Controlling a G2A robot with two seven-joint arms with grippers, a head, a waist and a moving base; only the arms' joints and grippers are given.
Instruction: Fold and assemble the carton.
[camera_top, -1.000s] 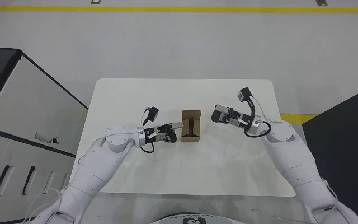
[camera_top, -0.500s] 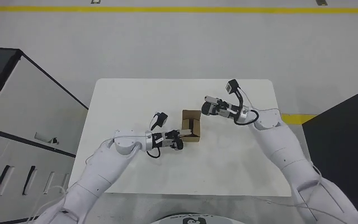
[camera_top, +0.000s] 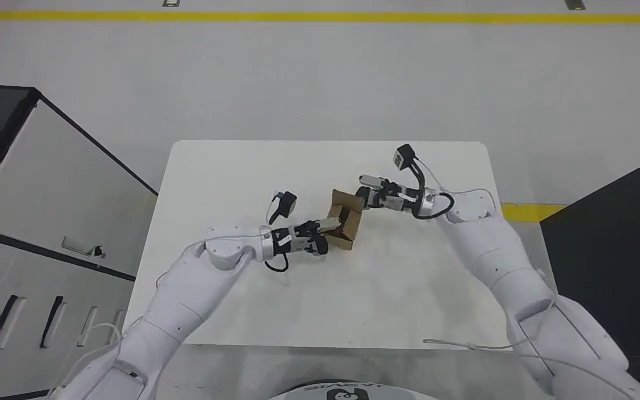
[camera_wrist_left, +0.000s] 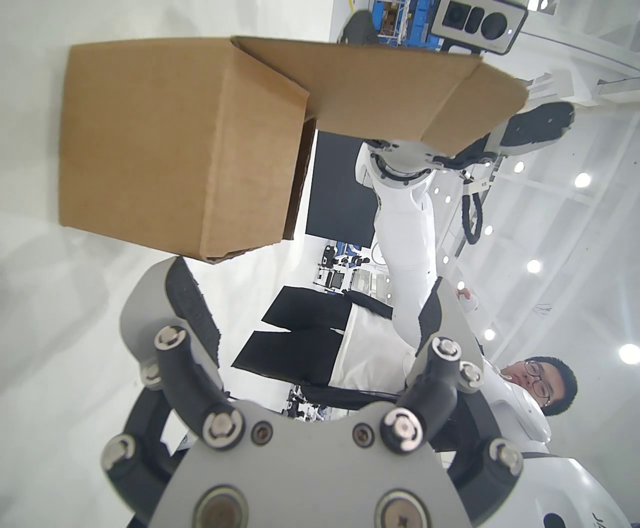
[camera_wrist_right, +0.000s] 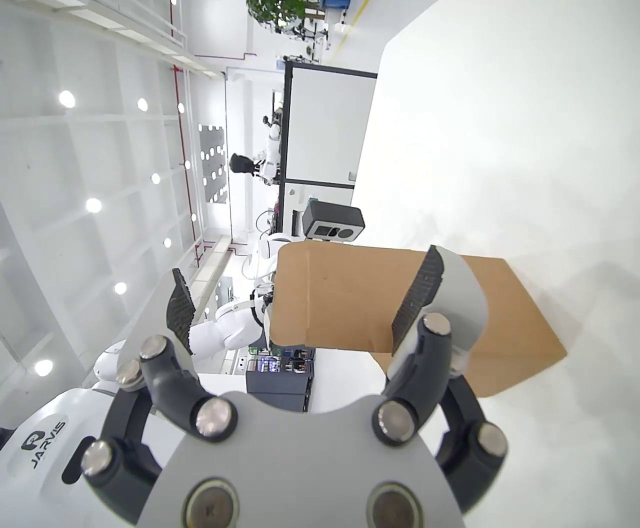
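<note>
A brown carton (camera_top: 343, 216) stands open-topped near the middle of the white table (camera_top: 420, 300), turned at an angle. In the left wrist view the carton (camera_wrist_left: 175, 160) has one flap (camera_wrist_left: 380, 95) spread outward. My left gripper (camera_top: 322, 239) sits at the carton's near-left corner, open, with nothing between its fingers (camera_wrist_left: 192, 295). My right gripper (camera_top: 362, 196) is at the carton's far-right side, open. In the right wrist view the carton's flap (camera_wrist_right: 340, 300) lies between its fingers (camera_wrist_right: 425, 290), with the carton body (camera_wrist_right: 500, 325) beyond.
A light grey cabinet (camera_top: 40, 180) stands off the table's left edge and a black panel (camera_top: 600, 240) off its right. The tabletop around the carton is bare white.
The right gripper has moved left up to the carton's flap. The left gripper has shifted right to the carton's corner. The carton has turned from square to angled.
</note>
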